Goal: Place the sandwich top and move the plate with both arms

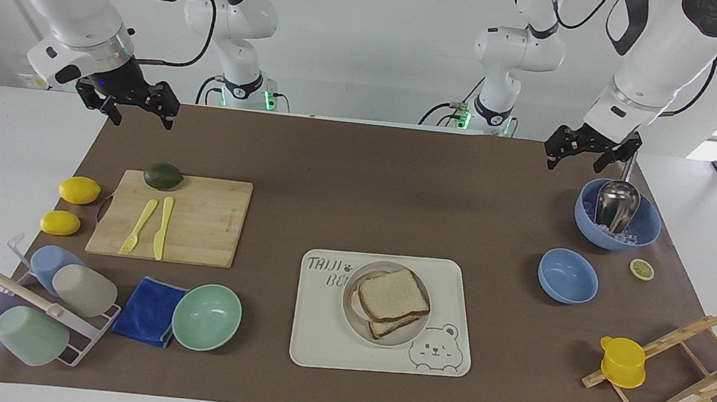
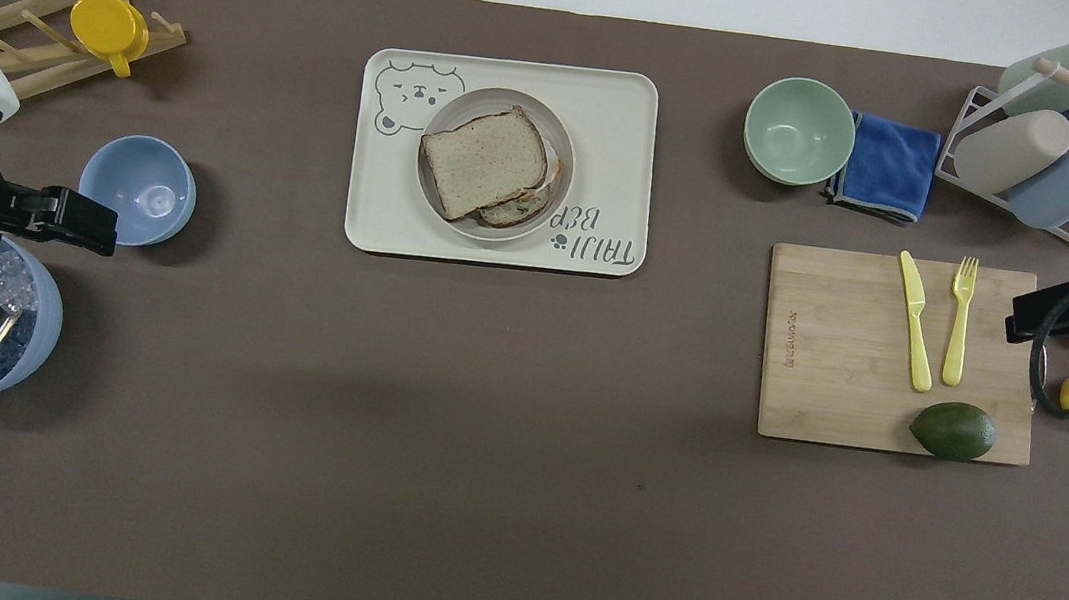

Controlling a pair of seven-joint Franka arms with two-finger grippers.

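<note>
Already the plain light-brown sandwich top (image 1: 393, 294) rests on the stack in the small round beige-grey plate (image 1: 356, 320), sitting on the cream bear-printed tray (image 1: 317, 343). Left gripper (image 1: 588, 153) and right gripper (image 1: 135, 107) hover released and empty over the bench corners, probably done.

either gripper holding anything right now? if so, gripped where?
Nothing is held. The left gripper hangs open and empty over the mat near the ice bowl; the right gripper hangs open and empty near the cutting board.
</note>
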